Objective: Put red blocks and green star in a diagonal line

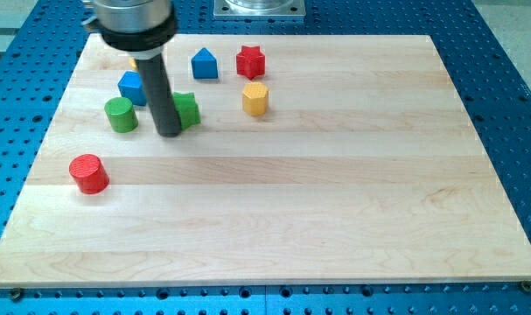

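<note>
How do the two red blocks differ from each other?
The red cylinder is round with a flat top; the red star has points. The red cylinder sits alone near the view's left edge, lower down; the red star sits near the view's top, beside the blue block and above the yellow block. Both are the same red and similar in size.

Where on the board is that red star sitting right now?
The red star sits near the view's top edge of the wooden board, left of centre, just right of the blue house-shaped block and above the yellow block.
</note>
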